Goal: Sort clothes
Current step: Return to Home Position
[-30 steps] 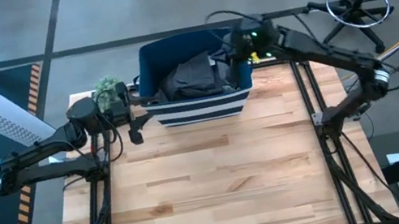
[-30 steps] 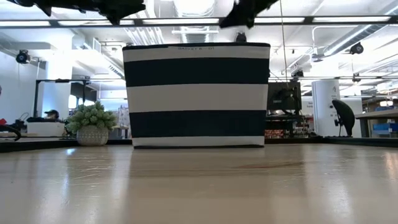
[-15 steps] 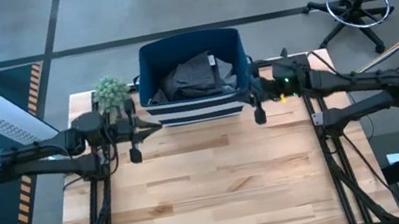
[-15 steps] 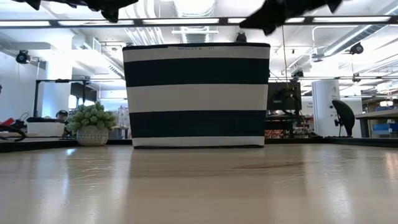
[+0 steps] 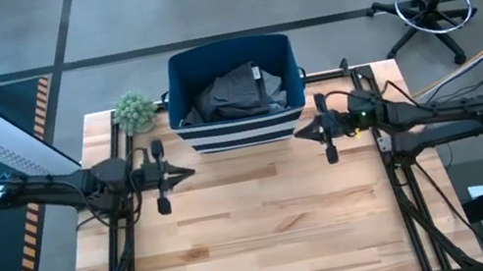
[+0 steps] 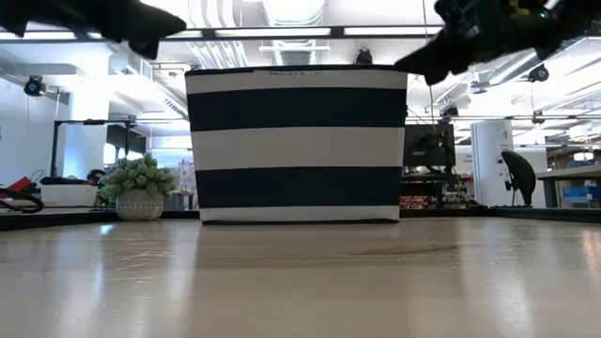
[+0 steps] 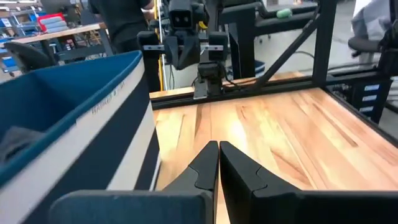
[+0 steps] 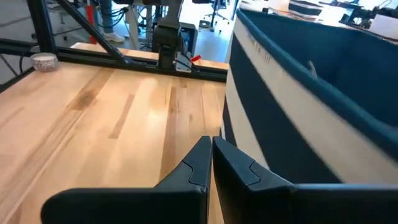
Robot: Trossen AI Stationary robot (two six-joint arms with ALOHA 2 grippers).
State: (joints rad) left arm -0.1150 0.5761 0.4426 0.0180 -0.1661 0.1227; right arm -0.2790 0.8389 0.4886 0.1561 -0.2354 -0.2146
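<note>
Both arms have drawn back from the navy fabric bin with white stripes [image 5: 239, 134] since one second ago. At that time the right gripper hung over the bin's right rim and the left one was close at its left wall.

Now you see the right gripper [image 5: 300, 131] just beside the bin's right corner, on the side that faces the open wood. It is lifted above the light wooden table [image 5: 259, 237] and points toward the bin. In the right wrist view its two dark fingers [image 8: 200, 163] lie pressed together with nothing between them, and the bin's striped wall [image 8: 292, 106] fills the side of the picture next to them.

The left gripper [image 5: 188, 173] is near the bin's left corner on the same side, a little further out over the wood than the right one. It also points inward. In the left wrist view its fingers [image 7: 205, 167] are together as well and hold nothing.

The dark grey soft garment [image 5: 234, 94] lies crumpled inside the bin, well below the rim. A small white label shows on its top. What is under it I cannot tell.

A small green potted plant [image 5: 134, 109] stands on the table just beside the bin's left wall, toward the back. In the low view the bin [image 6: 299, 141] stands upright, with this plant [image 6: 139, 186] to one side of it.
</note>
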